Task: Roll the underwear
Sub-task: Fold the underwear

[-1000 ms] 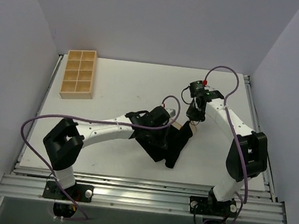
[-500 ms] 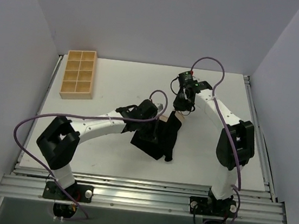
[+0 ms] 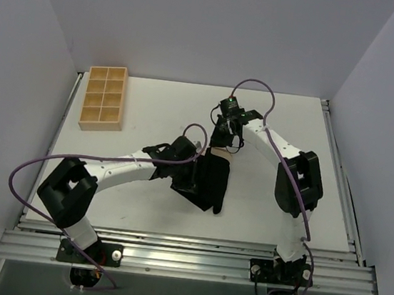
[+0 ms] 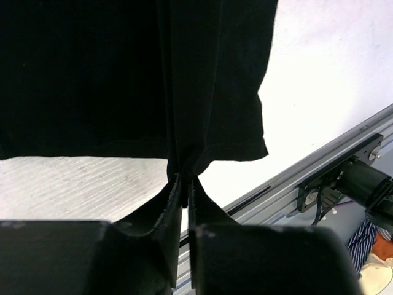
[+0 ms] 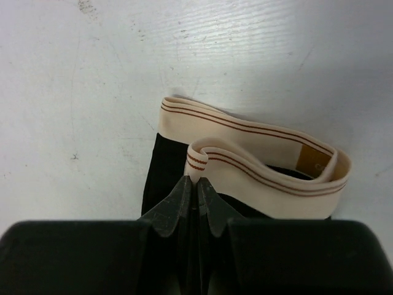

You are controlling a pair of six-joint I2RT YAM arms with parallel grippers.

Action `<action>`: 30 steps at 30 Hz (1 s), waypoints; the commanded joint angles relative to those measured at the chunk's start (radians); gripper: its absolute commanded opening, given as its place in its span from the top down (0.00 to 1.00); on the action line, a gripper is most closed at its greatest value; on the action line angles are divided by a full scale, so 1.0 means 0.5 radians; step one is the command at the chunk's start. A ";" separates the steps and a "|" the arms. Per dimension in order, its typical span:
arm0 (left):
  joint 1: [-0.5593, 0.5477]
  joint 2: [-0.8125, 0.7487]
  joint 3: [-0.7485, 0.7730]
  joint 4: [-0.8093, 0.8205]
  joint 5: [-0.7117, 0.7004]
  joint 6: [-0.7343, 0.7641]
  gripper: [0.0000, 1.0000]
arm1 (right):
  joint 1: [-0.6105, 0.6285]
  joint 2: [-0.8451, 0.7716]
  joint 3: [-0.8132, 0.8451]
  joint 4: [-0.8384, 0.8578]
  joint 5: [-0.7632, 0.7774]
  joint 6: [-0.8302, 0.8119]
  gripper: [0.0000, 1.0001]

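The underwear (image 3: 213, 182) lies stretched front to back near the middle of the table, black with a beige waistband (image 5: 258, 132) at its far end. My right gripper (image 5: 196, 180) is shut on a raised fold of that waistband; the top view shows it (image 3: 219, 144) at the garment's far end. My left gripper (image 4: 183, 179) pinches the black hem of the underwear (image 4: 123, 74) at its tips, with only a thin slit between the fingers. From above, the left gripper (image 3: 193, 181) is at the garment's left near side.
A tan wooden compartment tray (image 3: 104, 97) stands at the far left of the white table. The metal rail (image 4: 319, 166) along the table's near edge runs close behind the left gripper. Purple cables loop over both arms.
Both arms have carried the underwear leftward across the table. The garment now hangs narrower and straighter between them. A thin slit has appeared between the left fingers.
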 commanded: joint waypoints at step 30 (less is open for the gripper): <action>0.667 0.587 0.775 -0.032 0.160 0.505 0.55 | 0.045 0.166 -0.121 0.245 -0.100 -0.328 1.00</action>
